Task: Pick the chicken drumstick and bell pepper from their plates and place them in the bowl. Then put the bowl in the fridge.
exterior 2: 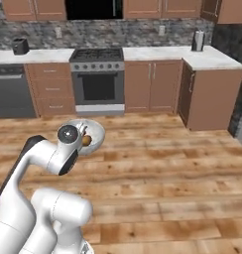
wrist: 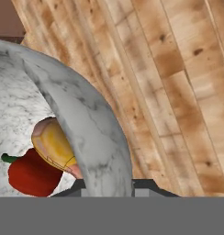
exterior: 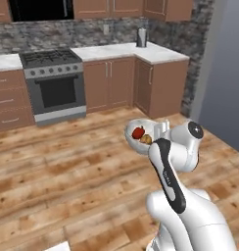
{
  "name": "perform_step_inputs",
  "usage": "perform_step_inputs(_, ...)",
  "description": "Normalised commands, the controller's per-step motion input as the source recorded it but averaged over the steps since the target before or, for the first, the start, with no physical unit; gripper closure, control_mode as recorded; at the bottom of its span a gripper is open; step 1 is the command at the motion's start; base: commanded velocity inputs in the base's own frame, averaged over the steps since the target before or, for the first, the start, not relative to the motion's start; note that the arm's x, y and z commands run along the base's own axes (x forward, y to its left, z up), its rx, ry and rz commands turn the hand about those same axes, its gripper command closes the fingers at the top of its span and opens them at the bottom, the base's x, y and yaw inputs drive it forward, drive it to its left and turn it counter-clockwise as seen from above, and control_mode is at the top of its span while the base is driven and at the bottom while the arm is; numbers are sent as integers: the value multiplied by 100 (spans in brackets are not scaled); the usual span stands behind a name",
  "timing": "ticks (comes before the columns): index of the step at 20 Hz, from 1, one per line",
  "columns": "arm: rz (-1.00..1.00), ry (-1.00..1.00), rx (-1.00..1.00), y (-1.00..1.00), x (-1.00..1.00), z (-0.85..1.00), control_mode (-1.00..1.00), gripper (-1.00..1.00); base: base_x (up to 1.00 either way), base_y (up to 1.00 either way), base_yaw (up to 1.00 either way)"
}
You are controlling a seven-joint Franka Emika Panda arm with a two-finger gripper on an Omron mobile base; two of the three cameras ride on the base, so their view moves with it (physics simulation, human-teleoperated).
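Bowl (exterior: 136, 130) rim clamped in gripper (wrist: 107, 183), held over wood-plank floor (exterior: 67, 176); bell pepper (exterior: 138, 132) and chicken drumstick (exterior: 146, 139) inside. Stove (exterior: 54, 83), brown cabinets (exterior: 111, 83), marble counter (exterior: 141, 51) behind.

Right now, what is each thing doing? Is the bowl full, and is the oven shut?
bowl: held up in the air over the wooden floor, gripped at its rim, with food inside.
pepper: lying in the bowl.
drumstick: lying in the bowl, touching the pepper.
gripper: shut on the bowl's rim.
oven: door shut.
cabinets: doors shut.
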Motion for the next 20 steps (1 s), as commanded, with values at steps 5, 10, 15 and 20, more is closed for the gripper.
perform_step_inputs(5,0,0,0,0,0,0,100,100,94,8,22)
perform_step_inputs(10,0,0,0,0,0,0,100,100,89,6,29)
perform_step_inputs(15,0,0,0,0,0,0,100,100,63,1,55)
perform_step_inputs(20,0,0,0,0,0,0,100,100,46,0,70)
